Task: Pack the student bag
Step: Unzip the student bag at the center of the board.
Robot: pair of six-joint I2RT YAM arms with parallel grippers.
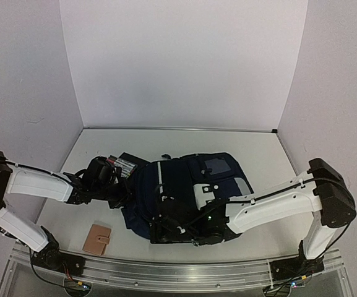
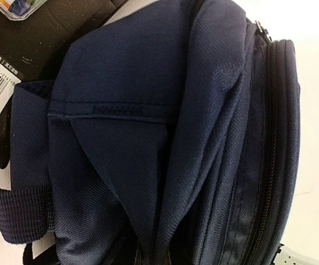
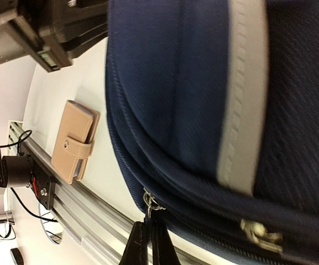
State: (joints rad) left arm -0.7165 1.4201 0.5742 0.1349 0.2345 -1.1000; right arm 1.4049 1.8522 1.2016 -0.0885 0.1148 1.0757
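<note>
The student bag (image 1: 184, 189), dark navy with light-grey stripes, lies flat in the middle of the table. My left gripper (image 1: 124, 198) is at the bag's left side, shut on a fold of its navy fabric (image 2: 148, 165); its fingers are almost hidden under the cloth at the bottom edge of the left wrist view. My right gripper (image 1: 166, 232) is at the bag's near edge. Its dark fingertips (image 3: 137, 245) are shut on a small metal zipper pull (image 3: 151, 203) of the bag (image 3: 192, 99). A second zipper pull (image 3: 261, 234) hangs farther along the same zip.
A tan snap wallet (image 1: 96, 239) (image 3: 73, 141) lies on the table near the front rail (image 1: 178, 267), left of the bag. A black package with a barcode label (image 1: 129, 164) (image 2: 21, 49) lies partly under the bag's far left side. White walls enclose the table.
</note>
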